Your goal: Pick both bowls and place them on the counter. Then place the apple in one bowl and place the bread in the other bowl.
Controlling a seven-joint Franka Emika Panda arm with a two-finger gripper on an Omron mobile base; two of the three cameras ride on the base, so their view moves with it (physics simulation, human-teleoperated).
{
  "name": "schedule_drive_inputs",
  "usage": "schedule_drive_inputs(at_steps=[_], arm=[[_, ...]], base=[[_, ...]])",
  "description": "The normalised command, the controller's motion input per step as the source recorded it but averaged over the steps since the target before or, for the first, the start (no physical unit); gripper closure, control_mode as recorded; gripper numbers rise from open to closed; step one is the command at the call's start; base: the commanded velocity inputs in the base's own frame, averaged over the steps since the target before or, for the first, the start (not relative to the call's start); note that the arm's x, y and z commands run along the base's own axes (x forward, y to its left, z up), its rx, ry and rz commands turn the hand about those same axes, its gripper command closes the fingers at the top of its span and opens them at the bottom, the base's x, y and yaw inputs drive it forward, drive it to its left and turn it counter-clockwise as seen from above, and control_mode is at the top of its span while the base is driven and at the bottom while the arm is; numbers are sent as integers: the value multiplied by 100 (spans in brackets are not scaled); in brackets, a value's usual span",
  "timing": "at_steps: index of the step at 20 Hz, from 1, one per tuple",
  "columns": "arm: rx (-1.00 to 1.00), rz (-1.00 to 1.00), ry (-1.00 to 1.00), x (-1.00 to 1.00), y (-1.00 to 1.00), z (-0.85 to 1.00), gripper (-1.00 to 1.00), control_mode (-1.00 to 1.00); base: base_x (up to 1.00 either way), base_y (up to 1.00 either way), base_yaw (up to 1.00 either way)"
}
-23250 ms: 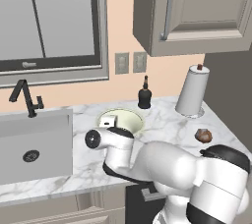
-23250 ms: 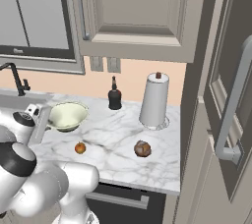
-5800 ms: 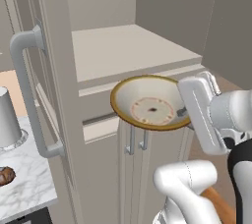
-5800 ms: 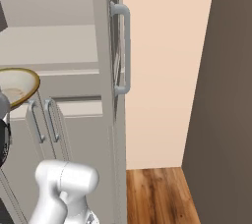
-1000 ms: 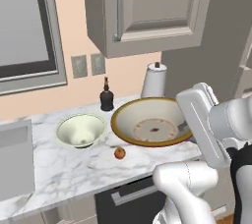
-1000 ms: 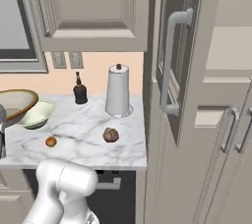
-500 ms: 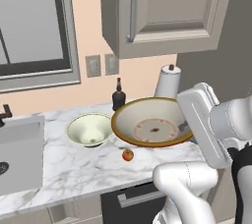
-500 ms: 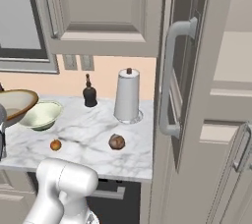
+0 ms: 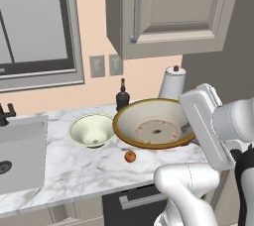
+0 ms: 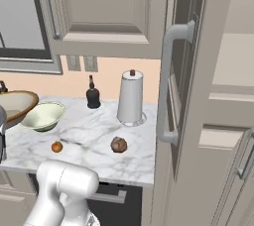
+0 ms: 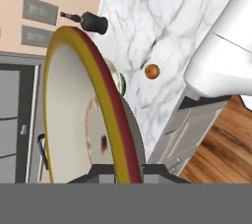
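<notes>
Now, change: base has driven back along the kitchen; sink edge (image 9: 22, 145) in view.
Tool (image 11: 129, 170): clamped on tan bowl (image 9: 154, 123) rim, above marble surface (image 9: 74, 170).
Meaning: set down beside cream-green bowl (image 9: 92, 130); apple (image 9: 130, 156), bread (image 10: 118, 144) wait.

Your kitchen corner, peach wall behind.
You have a window (image 9: 34, 22) at left over a sink (image 9: 20, 153), two outlets (image 9: 105, 65) on the wall, grey upper cabinets (image 9: 168, 12) and a tall open door (image 10: 193, 96) at right; the floor (image 11: 221, 154) looks like wood, though little shows.
</notes>
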Motion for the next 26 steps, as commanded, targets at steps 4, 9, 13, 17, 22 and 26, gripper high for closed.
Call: schedule_drive_inputs(at_steps=[4,9,13,17,22,26], arm=[[0,0,0,2,-1,-1,100,-100],[0,0,3,18,-24,-15,100,-100],[-1,0,3,31,-14,-23,100,-100],[-3,-2,1,34,0,-24,100,-100],[-2,-7,0,34,-6,-21,100,-100],[0,-6,0,21,-21,-29,100,-100]], base=[[19,0,1],[0,0,0],[0,0,0],[0,0,0],[0,0,0],[0,0,0]])
